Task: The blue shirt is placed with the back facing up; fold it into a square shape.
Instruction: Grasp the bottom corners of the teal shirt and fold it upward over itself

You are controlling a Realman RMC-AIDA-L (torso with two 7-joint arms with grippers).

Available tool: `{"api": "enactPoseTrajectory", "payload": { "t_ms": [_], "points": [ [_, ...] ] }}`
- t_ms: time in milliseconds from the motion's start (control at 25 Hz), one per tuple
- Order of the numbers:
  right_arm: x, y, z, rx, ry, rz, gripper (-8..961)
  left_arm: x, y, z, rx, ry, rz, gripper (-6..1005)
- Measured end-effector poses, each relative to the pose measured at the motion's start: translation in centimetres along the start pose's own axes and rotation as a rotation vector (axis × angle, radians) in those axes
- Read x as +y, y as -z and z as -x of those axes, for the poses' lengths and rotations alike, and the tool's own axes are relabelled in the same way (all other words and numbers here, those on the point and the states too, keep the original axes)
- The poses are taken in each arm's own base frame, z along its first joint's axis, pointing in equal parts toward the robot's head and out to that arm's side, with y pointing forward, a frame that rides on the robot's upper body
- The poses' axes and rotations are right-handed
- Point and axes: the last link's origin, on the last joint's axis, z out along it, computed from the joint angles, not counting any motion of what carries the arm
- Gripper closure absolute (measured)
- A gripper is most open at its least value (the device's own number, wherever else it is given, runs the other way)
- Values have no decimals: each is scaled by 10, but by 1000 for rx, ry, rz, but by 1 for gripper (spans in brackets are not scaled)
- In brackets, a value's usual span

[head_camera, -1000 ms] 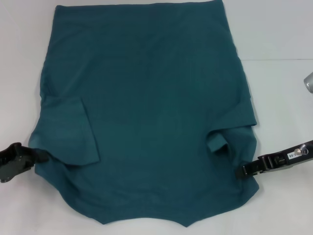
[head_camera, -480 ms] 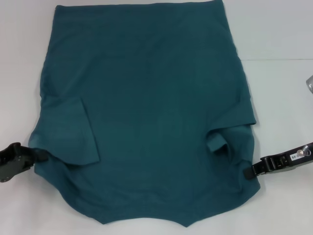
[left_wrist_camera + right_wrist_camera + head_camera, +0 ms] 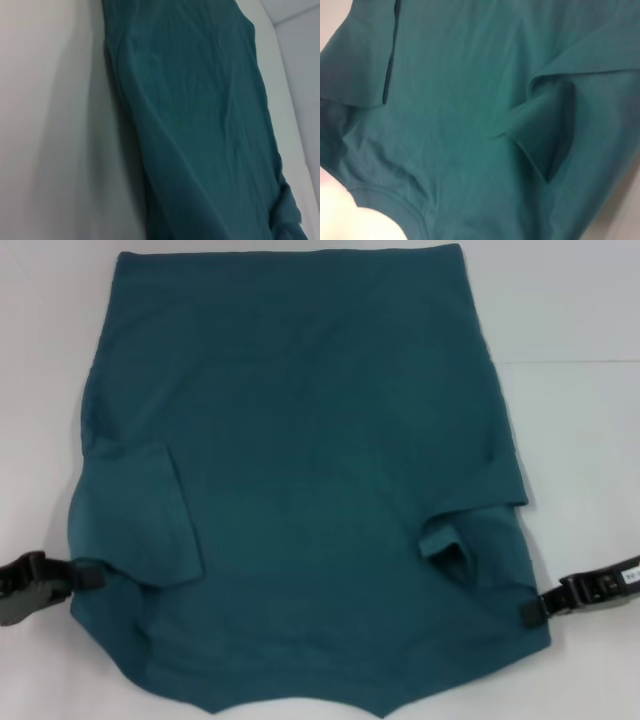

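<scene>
Shirt spread flat, both grippers at its near side edges.
Head view: blue shirt (image 3: pixel 300 470) on white table (image 3: pixel 580 440), sleeves folded inward; left gripper (image 3: pixel 88 578) pinching left edge, right gripper (image 3: pixel 533 610) pinching right edge. Wrist views: only cloth and table visible, fingers unseen.

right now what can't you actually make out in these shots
- Left gripper, head view: its tip meets the blue shirt edge; a hold cannot be confirmed.
- Right gripper, head view: same at the opposite edge.
- Both wrist views: neither arm's own gripper shows, only cloth and table.
- Shirt's underside: hidden by the cloth itself.
</scene>
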Motion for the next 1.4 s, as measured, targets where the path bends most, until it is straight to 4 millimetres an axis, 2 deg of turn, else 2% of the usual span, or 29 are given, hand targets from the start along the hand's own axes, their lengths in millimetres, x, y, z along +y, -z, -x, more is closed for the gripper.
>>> {"api": "enactPoseTrajectory", "payload": {
  "t_ms": [320, 600, 720, 800, 880, 920, 1200, 1400],
  "points": [
    [-5, 13, -21, 55, -47, 44, 922, -6, 22, 23, -73, -3, 5, 987],
    [-4, 7, -48, 125, -94, 89, 922, -10, 38, 50, -141, 14, 14, 987],
    [-6, 8, -52, 119, -108, 95, 922, -7, 37, 52, -157, 8, 34, 987],
    [-6, 12, -46, 70, -115, 105, 922, -4, 34, 45, -154, 2, 37, 987],
    [-6, 16, -36, 13, -121, 117, 923, 6, 19, 19, -142, 24, 38, 987],
    [-5, 18, -29, -21, -125, 122, 923, 6, 19, 19, -142, 24, 38, 987],
    [-2, 20, 26, -205, -127, 53, 923, 32, -30, -48, -34, 81, -10, 986],
    [6, 17, 63, -292, -103, -6, 923, 45, -56, -84, 71, 54, -86, 986]
  ]
}}
